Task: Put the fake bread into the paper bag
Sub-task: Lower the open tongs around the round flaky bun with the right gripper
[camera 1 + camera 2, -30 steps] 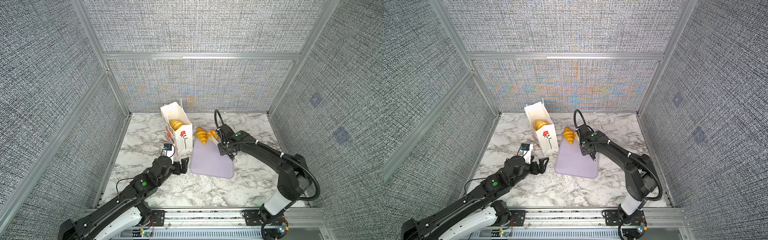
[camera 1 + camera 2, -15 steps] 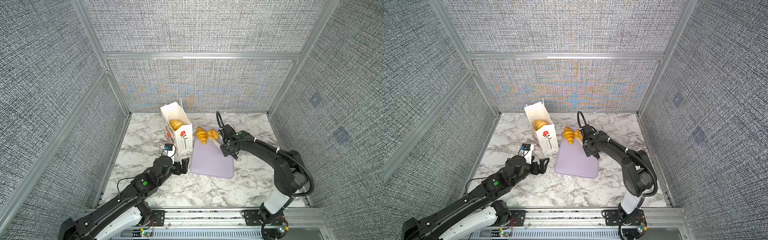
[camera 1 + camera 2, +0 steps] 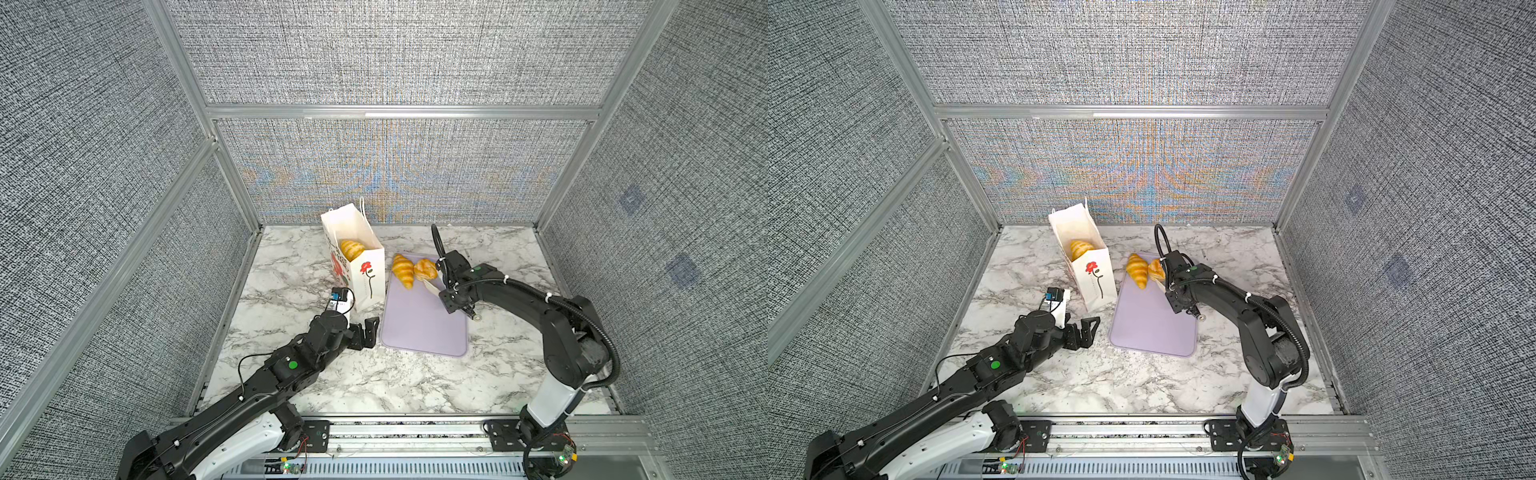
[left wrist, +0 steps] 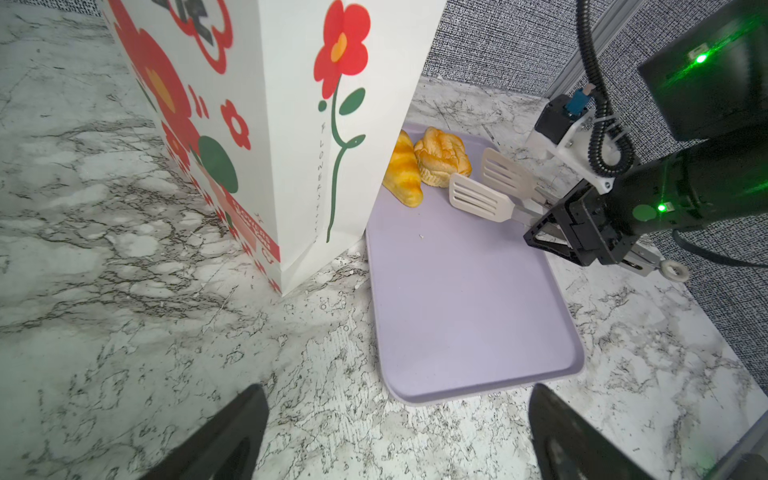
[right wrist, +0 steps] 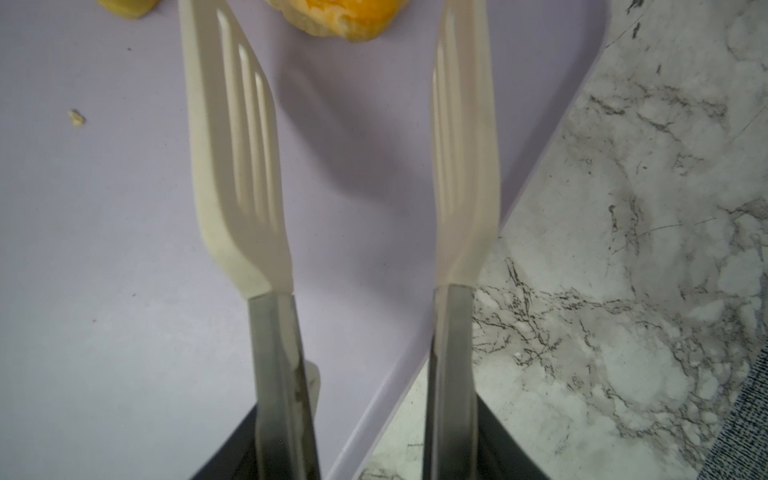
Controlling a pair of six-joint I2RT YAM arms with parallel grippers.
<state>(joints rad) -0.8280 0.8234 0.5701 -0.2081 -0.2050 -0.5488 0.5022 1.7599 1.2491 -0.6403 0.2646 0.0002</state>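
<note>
Holding white tongs (image 4: 490, 187) tight, the right gripper (image 4: 559, 232) points them at the puffy bun (image 3: 426, 269) on the purple tray (image 3: 419, 328). The tong tips are apart, nothing between them, ready to pinch it. A croissant (image 3: 403, 271) lies beside the bun; a second croissant (image 3: 352, 249) peeks from the paper bag (image 3: 372, 286). The left gripper (image 3: 368, 332) rests wide open and empty by the bag, maybe to steady it.

Lab robot cell: fabric wall panels (image 3: 395, 50), aluminium frame (image 3: 399, 112).
</note>
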